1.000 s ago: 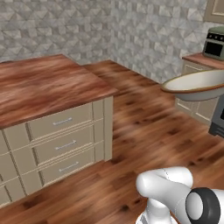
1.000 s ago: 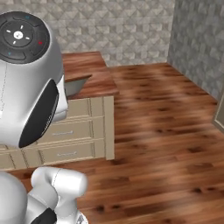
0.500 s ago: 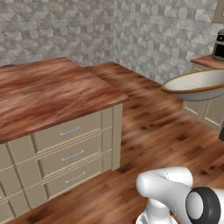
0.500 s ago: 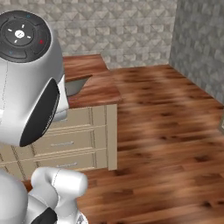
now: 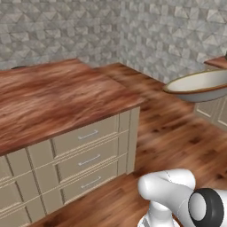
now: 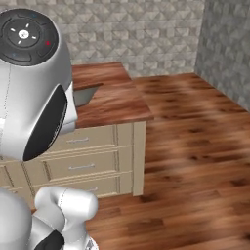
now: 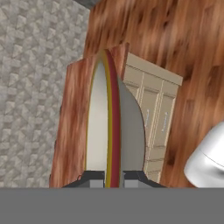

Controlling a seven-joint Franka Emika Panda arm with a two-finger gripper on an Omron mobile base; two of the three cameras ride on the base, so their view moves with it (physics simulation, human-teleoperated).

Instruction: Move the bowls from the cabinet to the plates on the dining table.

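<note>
cream bowl in transit toward the dining worktop

the pincer (image 7: pixel 113 175) is clamped on the rim of the cream bowl (image 7: pixel 114 120); in the hand view its 2 dark tips sit on either side of the tan-brown edge, and the bowl stands on edge in that rolled view. in the left base view the same cream bowl (image 5: pixel 198 85) rides roughly level in the air at the right, well above the wood floor (image 5: pixel 177 133) and well apart from the dining worktop (image 5: pixel 53 99).

the step in hand looks like carrying the bowl over to the worktop. to do it well, i would keep the bowl level so the thin rim grip does not twist, hold it higher than the worktop edge until it is over the surface, and bring the base in squarely along the drawer fronts (image 5: pixel 88 155) so the arm need not reach far. a rim grip on a wide, shallow bowl will likely lever under quick swings, so slow, steady motion suits.

the bowl appears empty from what its inner wall shows. no plate can be made out on the visible part of the worktop, so the target still has to be found. the drawers are closed.
</note>
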